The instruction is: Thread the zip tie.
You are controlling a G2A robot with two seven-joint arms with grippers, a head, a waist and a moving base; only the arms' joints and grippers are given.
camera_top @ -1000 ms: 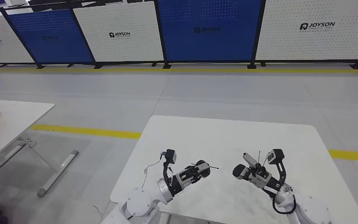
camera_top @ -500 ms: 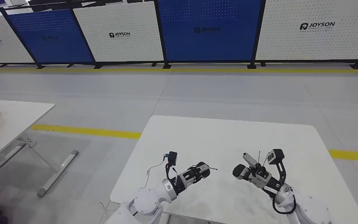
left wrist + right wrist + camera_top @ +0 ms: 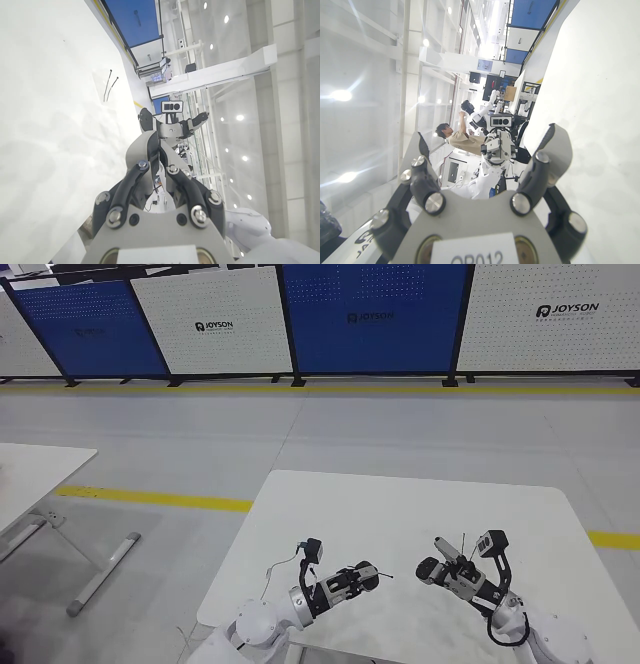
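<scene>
Zip tie [image 3: 385, 575] sticks out of the clenched left end effector [image 3: 368, 574], right end effector [image 3: 486, 136] is wide open.

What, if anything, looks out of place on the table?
Nothing looks damaged or spilled. Two spare zip ties lie loose on the white table, apart from the left hand, which is shut on one zip tie; the right hand is open, empty.
</scene>
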